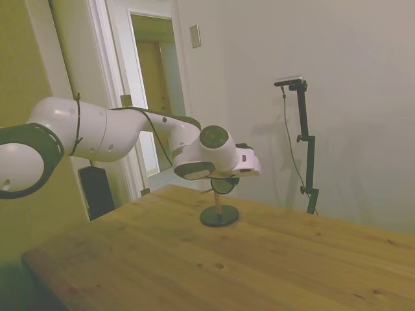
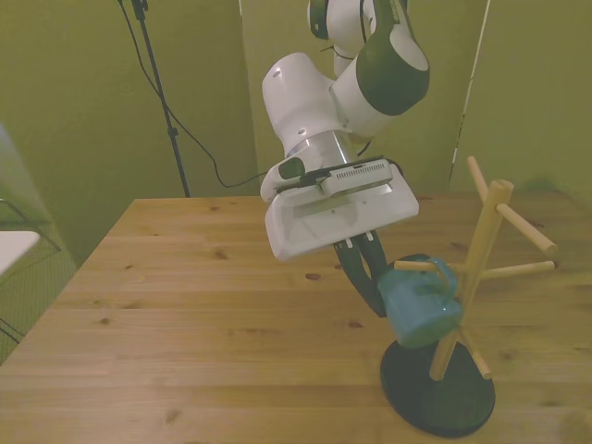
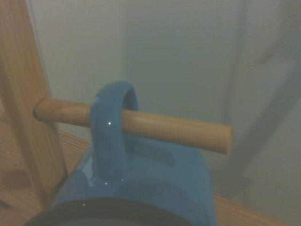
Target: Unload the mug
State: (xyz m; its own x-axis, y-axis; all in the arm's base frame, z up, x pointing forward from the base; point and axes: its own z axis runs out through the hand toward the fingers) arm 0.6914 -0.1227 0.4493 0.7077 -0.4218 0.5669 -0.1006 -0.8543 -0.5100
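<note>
The blue-green mug point(image 2: 422, 313) hangs by its handle point(image 3: 111, 133) on a low wooden peg point(image 3: 169, 128) of a mug tree point(image 2: 478, 248) at the front view's right. My gripper point(image 2: 376, 298) reaches down at a slant from the front view's left. Its dark fingers stand close together at the mug's rim, pinching its wall. In the side view the mug point(image 1: 222, 185) shows only as a dark round rim under the white hand, above the tree's base point(image 1: 219, 216). The handle is still looped over the peg.
The mug tree has a dark round base point(image 2: 437, 390) and several other bare pegs point(image 2: 525, 229) sticking up and out around the mug. Bare wooden tabletop point(image 2: 203, 305) spreads to the front view's left of the tree.
</note>
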